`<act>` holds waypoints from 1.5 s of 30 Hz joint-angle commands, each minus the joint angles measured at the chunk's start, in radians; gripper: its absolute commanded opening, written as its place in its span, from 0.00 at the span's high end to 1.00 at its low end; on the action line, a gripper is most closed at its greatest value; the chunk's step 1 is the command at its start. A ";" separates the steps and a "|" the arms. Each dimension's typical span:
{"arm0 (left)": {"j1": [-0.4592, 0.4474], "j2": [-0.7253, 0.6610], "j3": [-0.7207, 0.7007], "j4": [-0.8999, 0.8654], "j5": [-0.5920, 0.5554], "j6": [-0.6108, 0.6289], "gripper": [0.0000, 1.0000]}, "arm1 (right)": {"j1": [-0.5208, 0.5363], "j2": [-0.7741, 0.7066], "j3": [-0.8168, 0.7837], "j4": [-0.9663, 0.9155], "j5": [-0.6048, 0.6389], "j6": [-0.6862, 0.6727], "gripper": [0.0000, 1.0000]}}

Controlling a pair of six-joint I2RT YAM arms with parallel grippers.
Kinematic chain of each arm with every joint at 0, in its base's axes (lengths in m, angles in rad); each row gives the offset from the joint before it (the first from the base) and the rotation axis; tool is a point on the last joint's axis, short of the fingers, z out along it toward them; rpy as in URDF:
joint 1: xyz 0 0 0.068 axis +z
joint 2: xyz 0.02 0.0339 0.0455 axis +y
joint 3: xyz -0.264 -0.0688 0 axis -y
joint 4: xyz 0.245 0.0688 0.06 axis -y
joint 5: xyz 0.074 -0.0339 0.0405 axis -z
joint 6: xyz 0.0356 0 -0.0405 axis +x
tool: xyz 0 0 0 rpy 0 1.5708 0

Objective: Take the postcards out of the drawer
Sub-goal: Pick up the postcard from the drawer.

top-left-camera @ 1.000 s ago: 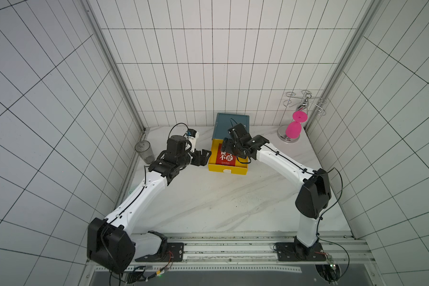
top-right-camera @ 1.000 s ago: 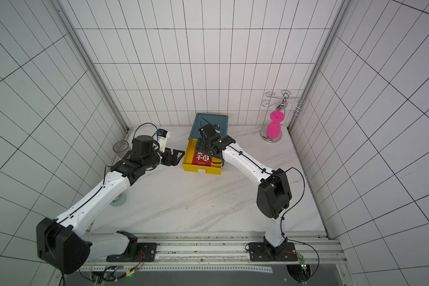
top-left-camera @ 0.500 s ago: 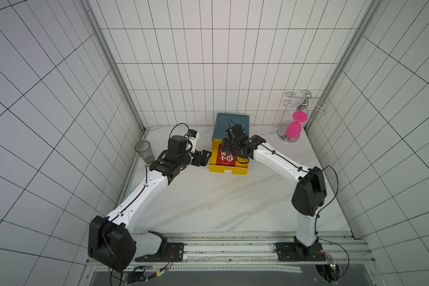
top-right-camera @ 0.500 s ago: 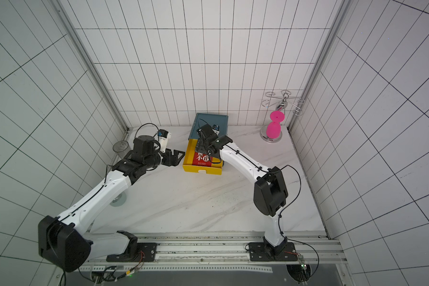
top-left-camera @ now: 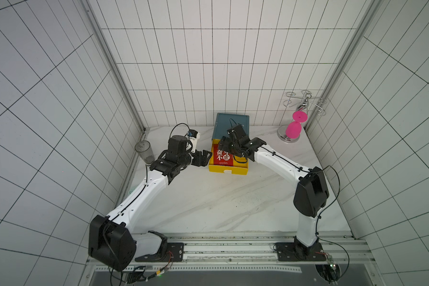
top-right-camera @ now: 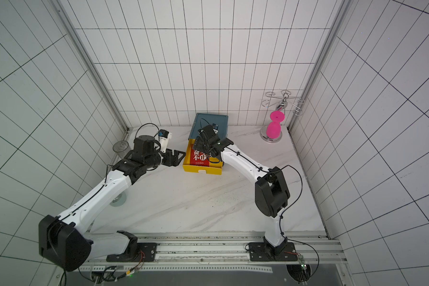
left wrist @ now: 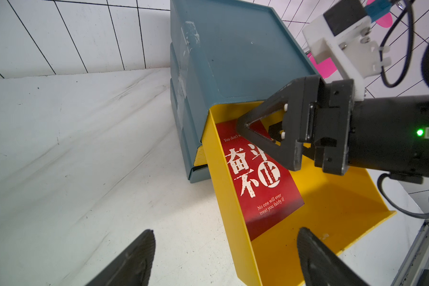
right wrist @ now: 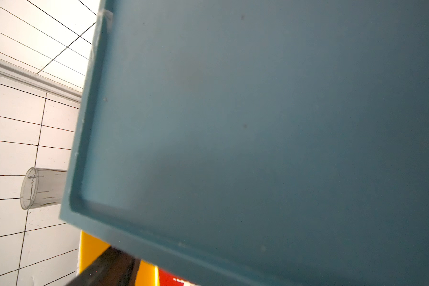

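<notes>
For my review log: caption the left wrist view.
Right claw, open, over the postcard in the open yellow drawer.

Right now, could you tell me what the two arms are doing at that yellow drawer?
The yellow drawer stands pulled out of the blue cabinet, with the red postcards lying inside. The right tool, open, reaches in over them, gripping nothing yet. The left tool hangs open beside the drawer, empty.

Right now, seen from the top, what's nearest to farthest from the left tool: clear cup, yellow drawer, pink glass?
1. yellow drawer, right beside the left tool.
2. clear cup, farther left.
3. pink glass, far right, at the back.
</notes>
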 commanded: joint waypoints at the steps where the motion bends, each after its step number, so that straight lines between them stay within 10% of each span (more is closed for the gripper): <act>1: -0.003 0.008 0.022 0.008 0.017 0.001 0.12 | -0.010 -0.022 -0.077 0.028 -0.052 0.019 0.14; 45: -0.004 0.014 0.022 0.036 0.040 -0.018 0.12 | -0.057 -0.143 -0.293 0.392 -0.269 0.023 0.21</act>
